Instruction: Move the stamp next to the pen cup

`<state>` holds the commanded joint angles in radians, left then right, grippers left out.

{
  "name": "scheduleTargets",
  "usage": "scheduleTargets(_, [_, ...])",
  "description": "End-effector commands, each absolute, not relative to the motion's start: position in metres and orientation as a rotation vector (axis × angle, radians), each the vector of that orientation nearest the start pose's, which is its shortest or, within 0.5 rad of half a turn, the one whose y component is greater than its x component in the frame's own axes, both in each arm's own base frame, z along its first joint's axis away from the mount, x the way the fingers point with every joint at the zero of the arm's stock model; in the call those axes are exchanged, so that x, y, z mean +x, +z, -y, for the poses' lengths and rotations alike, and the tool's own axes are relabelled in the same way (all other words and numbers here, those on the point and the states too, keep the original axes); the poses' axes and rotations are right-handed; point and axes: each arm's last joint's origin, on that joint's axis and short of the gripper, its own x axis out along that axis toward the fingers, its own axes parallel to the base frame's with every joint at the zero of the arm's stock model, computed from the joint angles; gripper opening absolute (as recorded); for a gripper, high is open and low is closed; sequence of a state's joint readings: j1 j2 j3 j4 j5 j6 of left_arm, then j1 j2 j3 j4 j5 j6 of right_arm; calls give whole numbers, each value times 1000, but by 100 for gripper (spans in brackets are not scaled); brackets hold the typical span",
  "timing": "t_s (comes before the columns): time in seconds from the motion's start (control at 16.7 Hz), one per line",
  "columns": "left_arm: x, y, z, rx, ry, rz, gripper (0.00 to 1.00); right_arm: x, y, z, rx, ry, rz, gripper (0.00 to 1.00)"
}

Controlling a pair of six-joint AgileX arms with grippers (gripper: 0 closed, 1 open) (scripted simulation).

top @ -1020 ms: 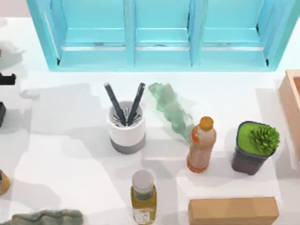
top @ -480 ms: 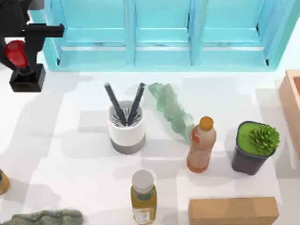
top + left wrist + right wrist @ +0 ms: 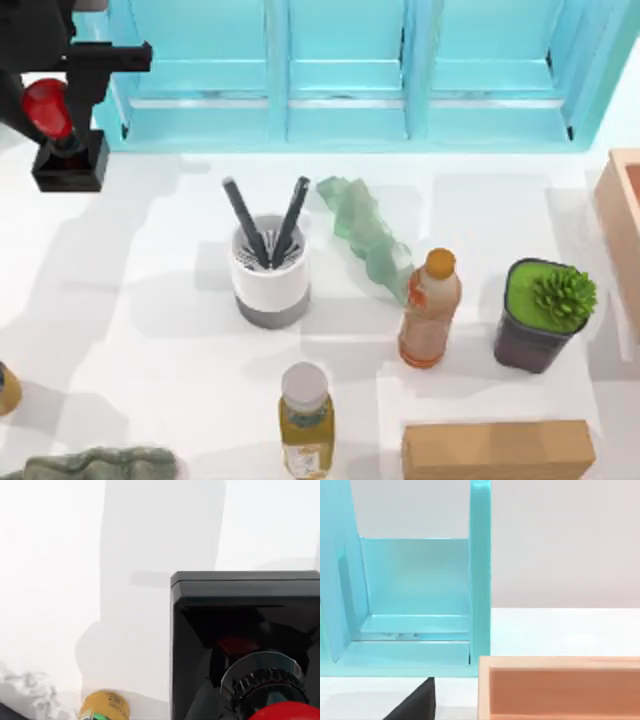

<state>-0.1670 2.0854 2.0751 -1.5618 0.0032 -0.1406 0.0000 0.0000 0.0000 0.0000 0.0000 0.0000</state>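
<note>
Red knob and black block mark the stamp (image 3: 60,140), held by the left gripper (image 3: 45,105) at the top view's far left, near the turquoise shelf (image 3: 340,80). Its fingers are closed on the knob. The pen cup (image 3: 270,275) stands well apart on the white worktop (image 3: 150,330), beside a green crumpled wrapper (image 3: 368,238) and an orange-capped bottle (image 3: 430,310).

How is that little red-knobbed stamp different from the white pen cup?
The stamp is black with a red knob; the pen cup is white with a grey bottom band. The stamp is held by the left gripper at the table's far left; the cup stands on the table, holding two black pens. Both are upright.
</note>
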Motion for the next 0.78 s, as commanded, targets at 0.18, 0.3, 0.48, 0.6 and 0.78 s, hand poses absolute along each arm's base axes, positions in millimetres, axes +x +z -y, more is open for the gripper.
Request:
scheduleTargets(0.18, [377,291,87,8,-12,-1571,0,106,160,1,0,0,0,100])
scheduleTargets(0.3, [357,292,109,10,-15,-1572,0,106,160,1,0,0,0,100])
scheduleTargets(0.48, [331,293,133,12,-19,-1573,0,106,160,1,0,0,0,100])
scheduleTargets(0.6, [326,293,137,11,-20,-1571,0,106,160,1,0,0,0,100])
scheduleTargets(0.78, [327,292,136,11,-18,-1575,0,106,160,1,0,0,0,100])
